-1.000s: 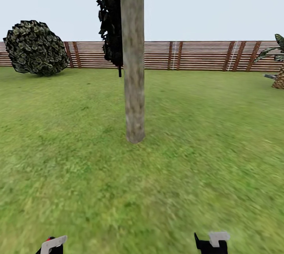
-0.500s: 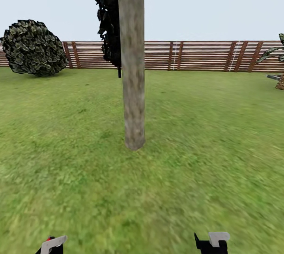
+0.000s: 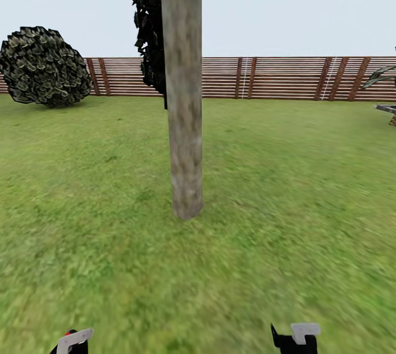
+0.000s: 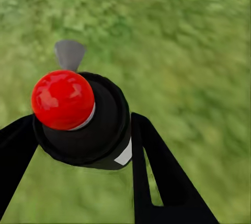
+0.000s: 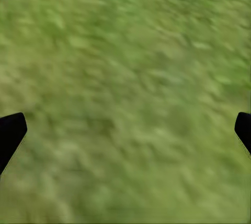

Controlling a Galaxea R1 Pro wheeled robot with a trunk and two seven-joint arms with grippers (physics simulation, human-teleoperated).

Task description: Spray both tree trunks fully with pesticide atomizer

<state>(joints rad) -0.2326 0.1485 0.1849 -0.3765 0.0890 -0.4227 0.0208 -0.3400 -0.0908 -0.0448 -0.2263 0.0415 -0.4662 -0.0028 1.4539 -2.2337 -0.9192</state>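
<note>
Atomizer [image 4: 83, 125] clamped in left gripper [image 4: 78, 145], low | right gripper [image 5: 125, 130] wide apart, empty | trunk [image 3: 182, 95] ahead

This is a garden outdoors: a wide green lawn [image 3: 286, 189] under open sky, closed in by a slatted wooden fence [image 3: 275, 78], with a bare tree trunk [image 3: 182, 95] and a round bush [image 3: 44, 66].

matte black, tapering fingers [image 4: 157, 177] on each end effector, with pale grey plates topping both wrists.
</note>
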